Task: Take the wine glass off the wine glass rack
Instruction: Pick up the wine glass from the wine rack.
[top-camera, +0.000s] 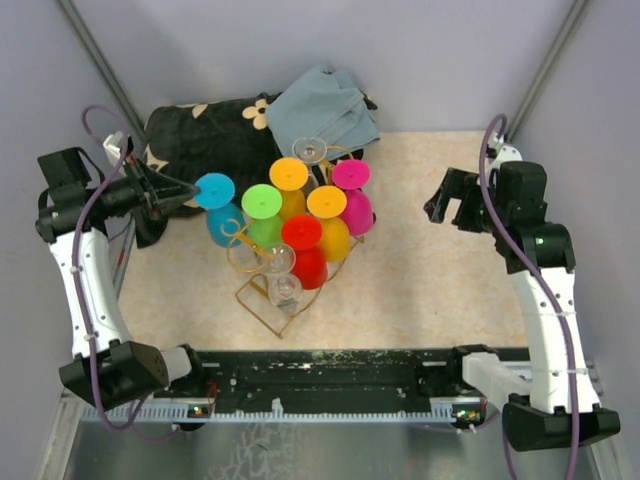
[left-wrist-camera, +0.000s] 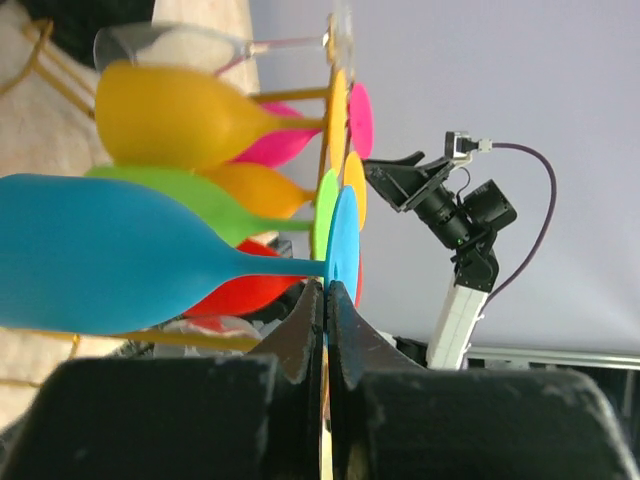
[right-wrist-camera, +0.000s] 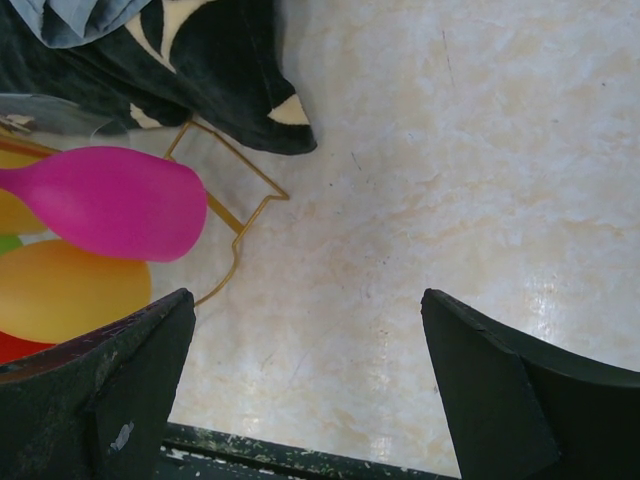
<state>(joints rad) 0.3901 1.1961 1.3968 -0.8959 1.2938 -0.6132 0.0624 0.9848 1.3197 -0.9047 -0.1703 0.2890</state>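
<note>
Gold wire bends into the rack (top-camera: 258, 312), which sits in the middle of the table (top-camera: 430, 290). Lots of glasses hang on it with their round feet up. The blue glass (top-camera: 215, 192) hangs at the left end, already off the rack. The green glass (top-camera: 262, 202) is just beside it, and the red glass (top-camera: 302, 232) and pink glass (top-camera: 351, 175) are farther right. Two yellow ones and some clear ones hang there too.

The left gripper (top-camera: 185, 190) reaches in from the left. Its fingers (left-wrist-camera: 300, 335) are pinched tight on the edge of the blue glass's foot (the wrist camera shows the thin blue disc squeezed between them).

The right gripper (top-camera: 450, 205) hangs over bare table, well apart from the rack. Its jaws stand wide and hold nothing.

Behind the rack lie a black cloth (top-camera: 200, 135) with pale flowers and a grey cloth (top-camera: 325, 105), touching each other.
</note>
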